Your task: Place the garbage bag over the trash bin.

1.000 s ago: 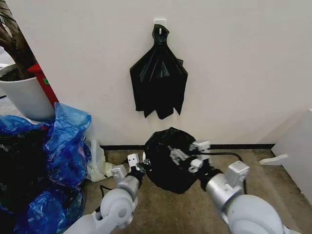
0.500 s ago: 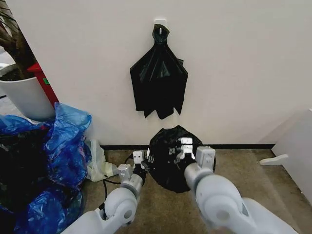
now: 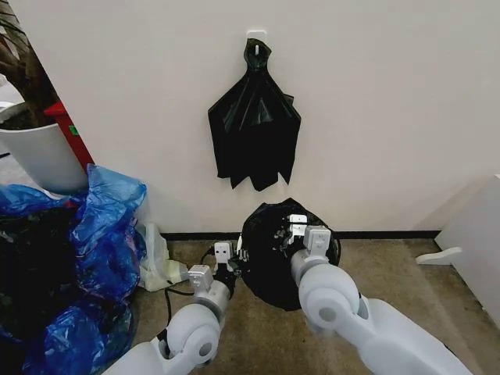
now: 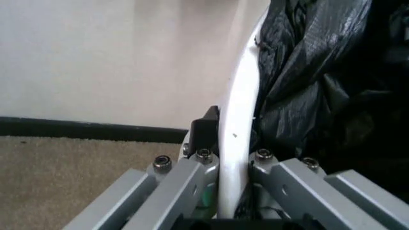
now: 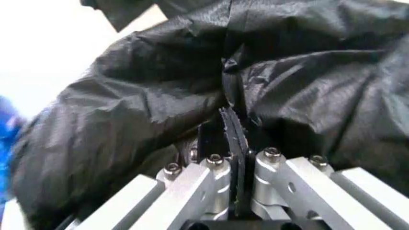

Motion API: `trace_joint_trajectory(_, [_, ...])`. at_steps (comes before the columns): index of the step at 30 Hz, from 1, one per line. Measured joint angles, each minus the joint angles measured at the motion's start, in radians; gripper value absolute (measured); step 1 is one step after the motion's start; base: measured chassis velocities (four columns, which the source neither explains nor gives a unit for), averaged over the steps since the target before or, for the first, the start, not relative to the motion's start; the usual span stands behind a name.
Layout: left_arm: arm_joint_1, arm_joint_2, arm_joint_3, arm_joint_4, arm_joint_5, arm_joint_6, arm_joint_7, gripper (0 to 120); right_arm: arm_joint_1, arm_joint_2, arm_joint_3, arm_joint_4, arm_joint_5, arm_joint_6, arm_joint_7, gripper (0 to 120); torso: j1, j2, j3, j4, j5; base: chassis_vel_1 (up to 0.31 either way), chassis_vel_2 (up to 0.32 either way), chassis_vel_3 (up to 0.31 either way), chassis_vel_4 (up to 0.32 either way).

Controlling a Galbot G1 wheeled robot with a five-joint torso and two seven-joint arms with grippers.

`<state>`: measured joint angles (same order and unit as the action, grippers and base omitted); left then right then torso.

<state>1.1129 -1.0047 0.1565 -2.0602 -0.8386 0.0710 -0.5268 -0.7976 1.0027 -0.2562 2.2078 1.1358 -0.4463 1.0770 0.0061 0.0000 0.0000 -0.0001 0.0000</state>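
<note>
The garbage bag (image 3: 269, 266) is a glossy black mound on the floor against the wall, draped over the trash bin and hiding nearly all of it. In the left wrist view the trash bin's cream-white rim (image 4: 238, 110) runs between the fingers of my left gripper (image 4: 230, 160), which is shut on it, with the garbage bag (image 4: 313, 96) bunched just inside the rim. My left gripper (image 3: 228, 256) sits at the bin's left side. My right gripper (image 3: 301, 231) is on top of the mound, shut on a fold of the garbage bag (image 5: 160, 86), pinched at the right gripper (image 5: 232, 153).
A fan-shaped bunch of black bags (image 3: 254, 129) hangs from a wall hook above the bin. Blue plastic bags (image 3: 101, 230) are piled at the left, with a white plant pot (image 3: 43, 160) behind them and a pale bag (image 3: 158, 266) beside. A white panel (image 3: 476, 242) stands at the right.
My right arm has swung in from the right, bringing its gripper left and down onto the top of the bag. My left gripper has risen slightly at the bin's left side.
</note>
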Motion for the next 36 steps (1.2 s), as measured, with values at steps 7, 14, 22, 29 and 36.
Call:
trace_joint_trajectory(7, [-0.009, -0.021, -0.019, 0.013, 0.000, -0.004, 0.000, 1, -0.063, -0.015, -0.018, 0.088, 0.024, -0.006, 0.006, 0, 0.000, 0.000, 0.000, -0.0004, 0.0000, 0.000, 0.000, 0.000, 0.000])
trace_joint_trajectory(14, [-0.019, -0.035, -0.007, 0.003, 0.004, -0.006, 0.003, 1, -0.049, 0.003, -0.022, 0.019, 0.029, -0.014, 0.004, 0, 0.000, 0.000, 0.000, -0.0001, 0.0002, 0.000, 0.000, 0.000, 0.000])
trace_joint_trajectory(22, [0.007, -0.009, 0.005, -0.013, 0.067, -0.014, 0.036, 1, -0.026, 0.005, 0.017, -0.024, 0.019, -0.013, -0.012, 0, 0.000, 0.000, 0.000, -0.0001, 0.0000, 0.000, 0.000, 0.000, 0.000])
trace_joint_trajectory(29, [0.019, -0.001, 0.011, -0.010, 0.111, -0.023, 0.062, 1, -0.058, 0.003, 0.033, -0.013, -0.016, -0.007, -0.022, 0, 0.000, 0.000, 0.000, -0.0001, 0.0002, 0.000, 0.000, 0.000, 0.000])
trace_joint_trajectory(36, [-0.006, -0.024, 0.007, 0.008, 0.093, -0.031, 0.051, 1, -0.146, -0.002, 0.042, 0.012, -0.019, -0.017, -0.046, 0, 0.000, 0.000, 0.000, -0.0006, 0.0001, 0.000, 0.000, 0.000, 0.000])
